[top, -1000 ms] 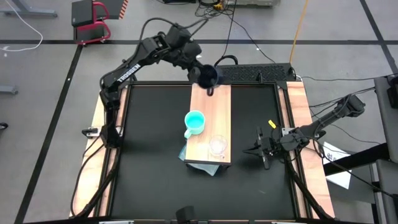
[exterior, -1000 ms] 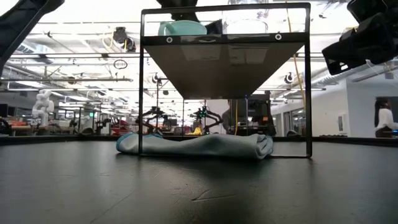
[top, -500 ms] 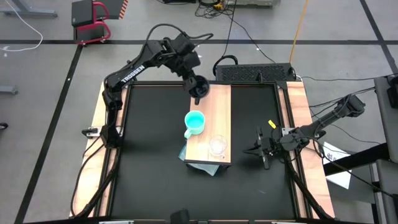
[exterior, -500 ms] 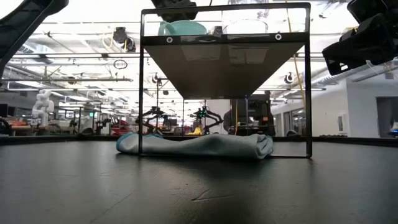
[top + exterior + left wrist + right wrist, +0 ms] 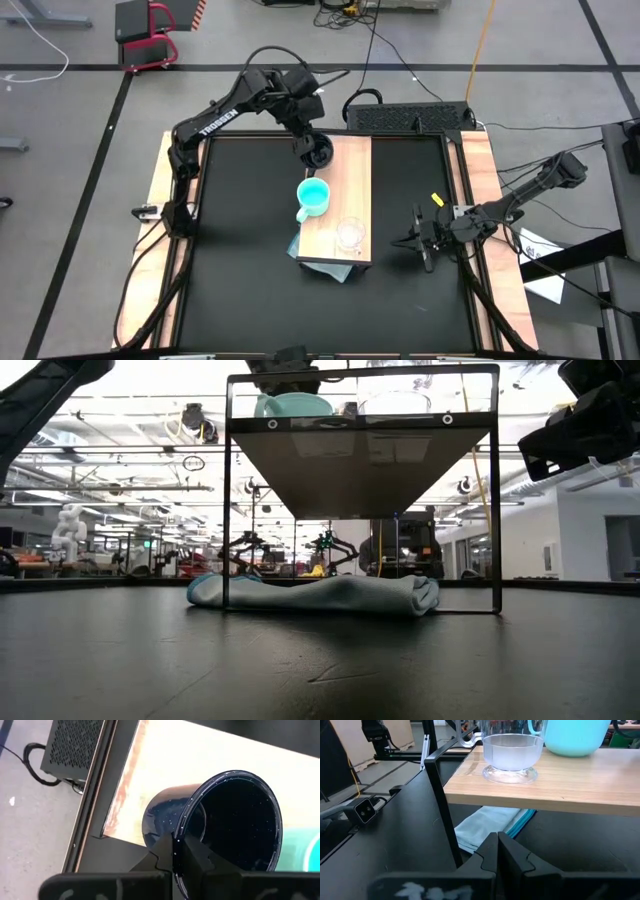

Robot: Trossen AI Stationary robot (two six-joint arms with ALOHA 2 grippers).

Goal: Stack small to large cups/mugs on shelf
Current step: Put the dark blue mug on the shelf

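The dark navy mug (image 5: 319,151) hangs in my left gripper (image 5: 176,851) over the far left corner of the light-wood shelf (image 5: 340,170). It shows large in the left wrist view (image 5: 220,820). The turquoise mug (image 5: 313,197) stands on the shelf's middle, and the clear glass mug (image 5: 349,233) stands nearer the front. My right gripper (image 5: 418,243) is shut and empty to the right of the shelf, low over the table. From its wrist view (image 5: 497,843) the glass mug (image 5: 512,754) stands on the plank above. My left gripper pinches the navy mug's rim (image 5: 179,827), one finger outside the wall and one inside the mouth. The fingers come from the far left, slanting down. The mug is tilted, its mouth toward the wrist camera, over the plank's corner. Whether its base touches the plank I cannot tell.
A light blue cloth (image 5: 315,595) lies folded on the table under the shelf. The shelf stands on a thin black frame (image 5: 227,500). A black perforated box (image 5: 410,117) sits behind the table's far edge. Wooden strips (image 5: 480,170) run along the table's sides.
My left gripper has carried the navy mug from above the shelf's far edge toward the table's near and left edges, to the shelf's far left corner. It has stayed shut on the mug. The other two mugs have not moved.
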